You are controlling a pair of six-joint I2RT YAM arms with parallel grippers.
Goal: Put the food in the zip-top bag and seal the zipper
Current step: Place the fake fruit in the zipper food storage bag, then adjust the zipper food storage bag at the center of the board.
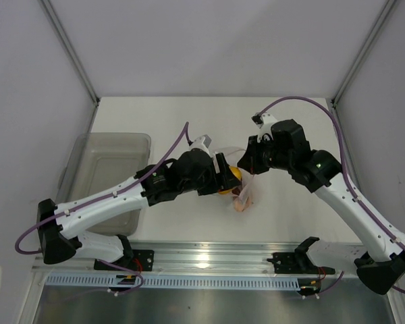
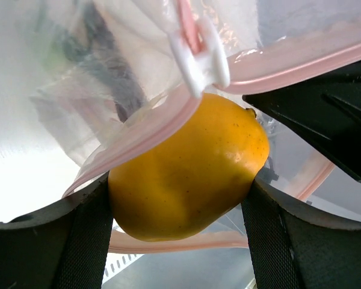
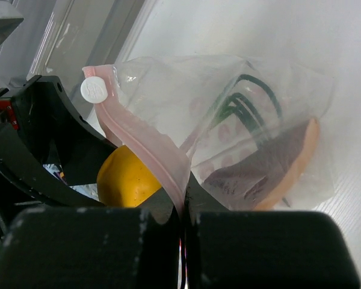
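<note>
My left gripper (image 2: 177, 208) is shut on a round yellow lemon-like piece of the food (image 2: 186, 168), one finger on each side. It holds the fruit at the mouth of the clear zip-top bag (image 3: 271, 90), under the pinkish zipper (image 2: 138, 141) and its white slider (image 2: 198, 57). My right gripper (image 3: 183, 211) is shut on the zipper strip (image 3: 144, 150), holding that edge of the bag up. A dark red-orange piece (image 3: 259, 168) lies inside the bag, which has curved green lines printed on it. In the top view both grippers meet at the fruit (image 1: 232, 179) over mid-table.
A translucent grey bin (image 1: 111, 169) sits on the table's left side, partly under the left arm. The bag's lower part (image 1: 245, 199) rests on the white table (image 1: 189, 121). Metal frame posts stand at the back corners.
</note>
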